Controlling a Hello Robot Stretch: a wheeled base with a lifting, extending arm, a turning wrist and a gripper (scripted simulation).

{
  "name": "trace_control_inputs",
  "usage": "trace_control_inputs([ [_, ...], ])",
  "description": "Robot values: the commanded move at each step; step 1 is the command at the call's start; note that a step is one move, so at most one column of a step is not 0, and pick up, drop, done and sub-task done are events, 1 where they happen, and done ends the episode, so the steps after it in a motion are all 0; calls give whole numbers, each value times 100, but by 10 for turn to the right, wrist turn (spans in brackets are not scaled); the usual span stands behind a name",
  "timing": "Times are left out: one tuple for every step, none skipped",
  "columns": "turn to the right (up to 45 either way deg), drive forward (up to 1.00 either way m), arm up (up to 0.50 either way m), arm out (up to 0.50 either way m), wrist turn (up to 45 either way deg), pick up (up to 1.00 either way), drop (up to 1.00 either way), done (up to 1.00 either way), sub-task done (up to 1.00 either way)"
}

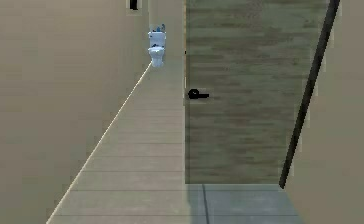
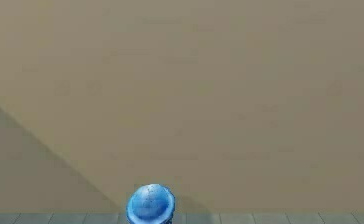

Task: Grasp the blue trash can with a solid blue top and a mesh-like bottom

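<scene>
Tan wall (image 2: 190,80) behind; blue trash can (image 2: 150,205) probably light, mesh flimsy; I'd take its solid top; my jaws' state I cannot tell.

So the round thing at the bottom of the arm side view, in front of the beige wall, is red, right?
Not red: the round thing is blue. The arm side view shows it at its bottom edge, in front of the beige wall.

A plain tan wall (image 2: 190,90) rises behind a thin strip of grey tiled floor (image 2: 290,218) along the arm side view's bottom edge. A blue rounded thing (image 2: 151,204) with paler patches sits just left of the middle, its lower part cut off by that edge
</scene>
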Motion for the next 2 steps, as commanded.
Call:
trace_control_inputs([
  [0,0,16,0,0,0,0,0,0],
  [0,0,0,38,0,0,0,0,0],
])
